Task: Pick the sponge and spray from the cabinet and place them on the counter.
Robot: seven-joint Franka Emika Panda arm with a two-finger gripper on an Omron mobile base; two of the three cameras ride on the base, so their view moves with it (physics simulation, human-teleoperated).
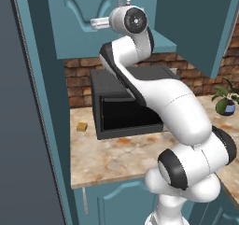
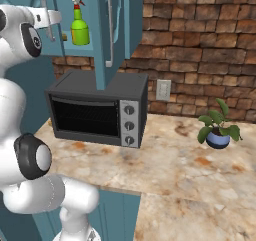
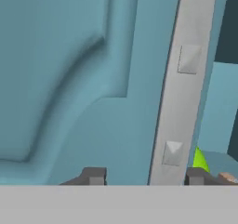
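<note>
The green spray with its white-and-red top stands on the shelf of the teal cabinet. A sliver of the yellowish sponge peeks out left of it, mostly hidden by the door. My gripper is raised to the left door, and the door's silver bar handle runs between its jaws. The handle sits near the right fingertip, with a gap to the left one, so the gripper is open around it. The hand also shows at the door's edge. Below lies the beige marbled counter.
A black toaster oven sits on the counter under the cabinet. A small orange-tan block lies left of it and a potted plant to its right. The cabinet's right door hangs open. A brick wall backs the counter.
</note>
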